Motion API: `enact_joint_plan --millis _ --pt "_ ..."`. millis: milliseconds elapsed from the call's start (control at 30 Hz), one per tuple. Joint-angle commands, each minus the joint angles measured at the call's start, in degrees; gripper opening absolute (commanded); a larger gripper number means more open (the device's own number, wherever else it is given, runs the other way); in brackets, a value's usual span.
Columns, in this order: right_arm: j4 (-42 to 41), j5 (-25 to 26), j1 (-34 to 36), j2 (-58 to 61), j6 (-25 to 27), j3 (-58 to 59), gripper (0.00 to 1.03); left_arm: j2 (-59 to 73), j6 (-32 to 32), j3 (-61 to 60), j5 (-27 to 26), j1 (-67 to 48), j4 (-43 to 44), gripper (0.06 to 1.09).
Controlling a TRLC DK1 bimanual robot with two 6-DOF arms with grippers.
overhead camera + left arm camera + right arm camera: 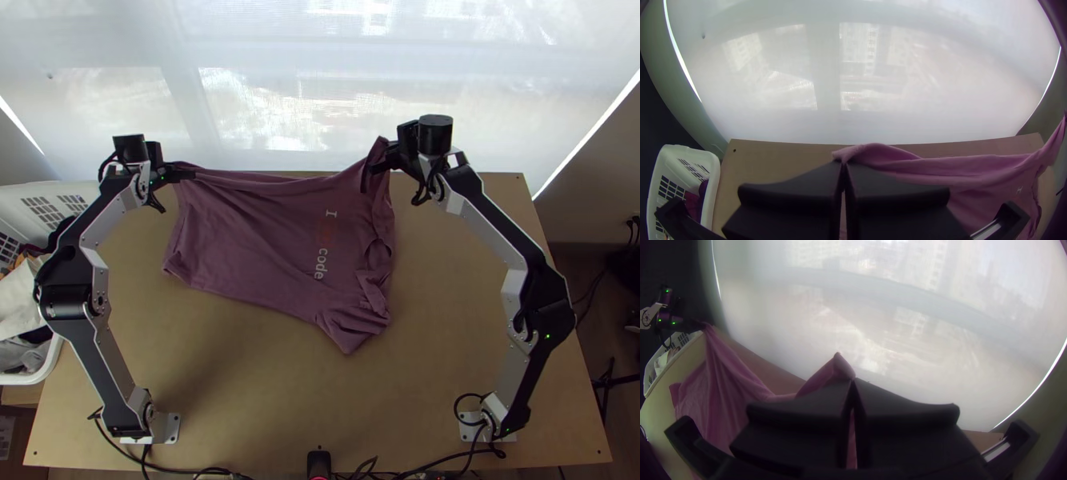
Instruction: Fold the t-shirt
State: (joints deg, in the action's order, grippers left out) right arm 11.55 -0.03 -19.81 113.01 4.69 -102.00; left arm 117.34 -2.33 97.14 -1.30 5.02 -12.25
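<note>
Two robot arms grip a mauve t-shirt (256, 232) along its far edge above a light wooden table (240, 400), in the top view. The left gripper (186, 171), at upper left, is closed on the shirt's upper-left corner; the right gripper (370, 170), right of upper center, is closed on its upper-right part. Between them the soft, matte cloth sags in long creases, with the rest spread loosely below and a rumpled sleeve (356, 324) toward the center's lower right. The top view also shows pale lettering (320, 264) across the fabric (it runs sideways down the frame).

The left wrist view, at its lower left, catches dark reddish cloth (693, 204) inside a white basket (713, 186) with slotted walls; the top view shows grey and white fabrics (20, 352) there. The right wrist view shows a pointed peak of shirt just beyond the flat black fingers (902, 418), before a smooth, translucent white screen (907, 338).
</note>
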Motion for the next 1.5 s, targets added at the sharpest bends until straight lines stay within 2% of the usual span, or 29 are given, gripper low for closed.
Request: enact_joint_plan --millis 0,500,1467 --pt "-0.4 -0.3 -0.2 -4.4 -0.6 5.2 0.02 -0.7 0.1 -0.6 -0.5 -0.2 -0.7 0.09" --pt "-0.6 -0.8 -1.5 -11.8 -1.3 14.6 0.02 -2.8 1.9 -2.5 -2.2 -0.6 -3.7 0.09" --pt "-2.9 -0.9 -3.9 -20.3 -1.8 31.4 0.02 -10.3 2.9 -15.9 -3.7 -0.6 -0.8 0.09"
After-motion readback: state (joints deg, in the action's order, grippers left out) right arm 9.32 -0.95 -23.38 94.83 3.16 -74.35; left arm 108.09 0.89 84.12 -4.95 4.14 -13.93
